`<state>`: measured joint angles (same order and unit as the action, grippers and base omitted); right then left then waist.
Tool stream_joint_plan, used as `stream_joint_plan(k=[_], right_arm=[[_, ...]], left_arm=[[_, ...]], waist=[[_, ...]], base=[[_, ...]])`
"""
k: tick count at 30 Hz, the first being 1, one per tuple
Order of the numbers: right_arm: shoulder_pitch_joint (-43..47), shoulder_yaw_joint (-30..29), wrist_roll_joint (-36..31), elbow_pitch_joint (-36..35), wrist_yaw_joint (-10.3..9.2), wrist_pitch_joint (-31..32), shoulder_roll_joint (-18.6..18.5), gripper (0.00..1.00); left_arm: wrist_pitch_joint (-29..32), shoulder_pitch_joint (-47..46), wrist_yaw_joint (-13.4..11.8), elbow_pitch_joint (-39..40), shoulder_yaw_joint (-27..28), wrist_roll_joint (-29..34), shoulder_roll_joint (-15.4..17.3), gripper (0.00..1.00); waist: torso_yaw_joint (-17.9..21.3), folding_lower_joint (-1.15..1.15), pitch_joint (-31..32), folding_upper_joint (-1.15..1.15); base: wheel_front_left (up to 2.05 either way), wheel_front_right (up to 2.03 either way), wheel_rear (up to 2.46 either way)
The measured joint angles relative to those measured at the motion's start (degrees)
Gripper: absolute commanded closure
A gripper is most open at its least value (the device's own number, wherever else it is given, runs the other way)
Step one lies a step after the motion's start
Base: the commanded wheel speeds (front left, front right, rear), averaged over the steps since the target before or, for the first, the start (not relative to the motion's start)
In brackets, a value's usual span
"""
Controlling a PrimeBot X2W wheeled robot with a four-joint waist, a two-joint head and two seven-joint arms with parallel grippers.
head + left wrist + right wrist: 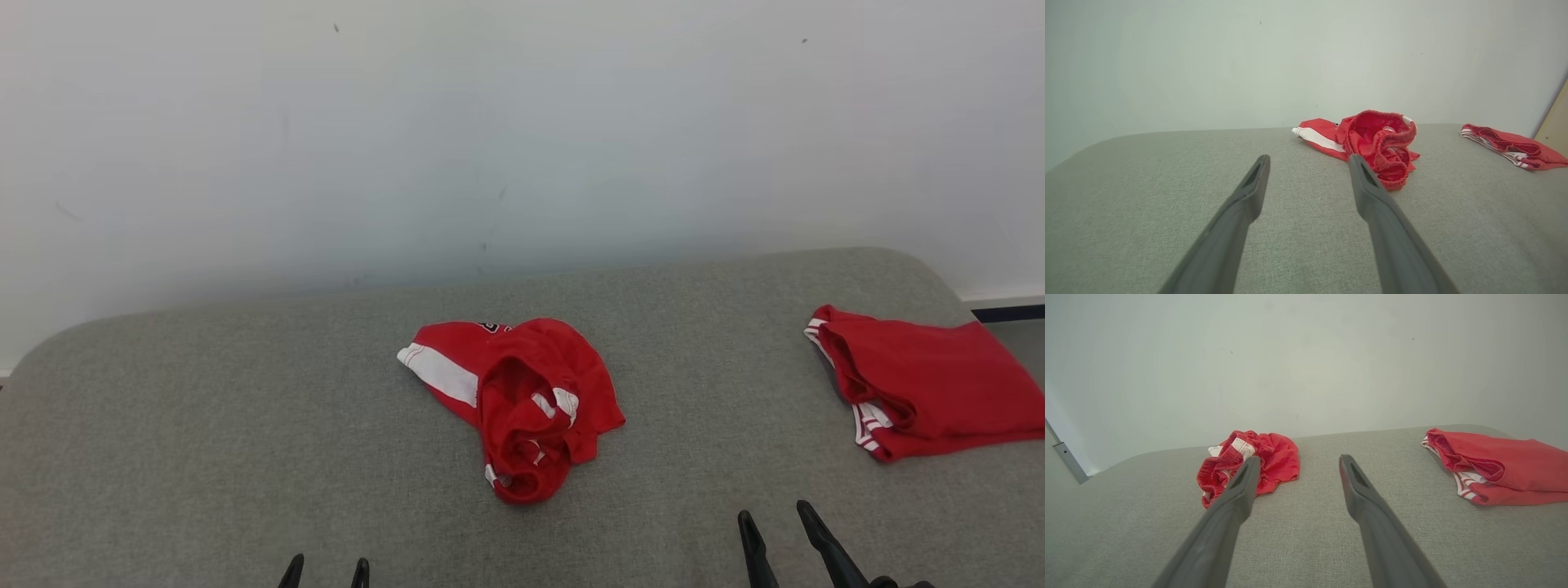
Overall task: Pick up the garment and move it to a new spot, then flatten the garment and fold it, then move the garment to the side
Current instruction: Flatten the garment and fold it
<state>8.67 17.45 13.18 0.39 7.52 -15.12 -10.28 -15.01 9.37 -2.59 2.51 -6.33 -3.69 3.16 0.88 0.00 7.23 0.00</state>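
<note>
One crumpled garment mid grey cushion, folded garment right, white wall.

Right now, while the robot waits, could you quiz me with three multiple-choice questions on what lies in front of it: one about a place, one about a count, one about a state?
1. Where does the crumpled red garment lie on the grey padded surface?
A. near the middle
B. at the far left edge
C. hanging over the front edge

2. How many red garments are on the surface?
A. one
B. two
C. four

3. What state are the left gripper and the right gripper in?
A. both shut on cloth
B. one open, one shut
C. both open and empty

Answers:
1 A: in the head view it sits centrally, ahead of both grippers.
2 B: the crumpled one, plus a folded red garment at the right.
3 C: each pair of fingers stands apart with nothing between them.
</note>
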Motion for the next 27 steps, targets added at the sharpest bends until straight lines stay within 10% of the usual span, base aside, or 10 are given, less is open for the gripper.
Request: stream_joint_plan(k=[15,27], right_arm=[[-2.5,0.7,0.0,0.4,0.0,0.0,-0.9,0.0],[-5.0,1.6,-0.2,0.4,0.0,0.0,-0.7,0.0]], left_arm=[[0.1,-18.3,3.4,-14.7,-7.1,-5.7,-0.3,0.0],[8.6,-34.6,1.5,-21.7,-13.9,-11.5,-0.3,0.0]], waist=[[5.1,0.01,-3.9,0.0],[8.7,0.01,-8.9,0.0]], base=[[0.0,0.0,0.0],[0.0,0.0,0.0]])
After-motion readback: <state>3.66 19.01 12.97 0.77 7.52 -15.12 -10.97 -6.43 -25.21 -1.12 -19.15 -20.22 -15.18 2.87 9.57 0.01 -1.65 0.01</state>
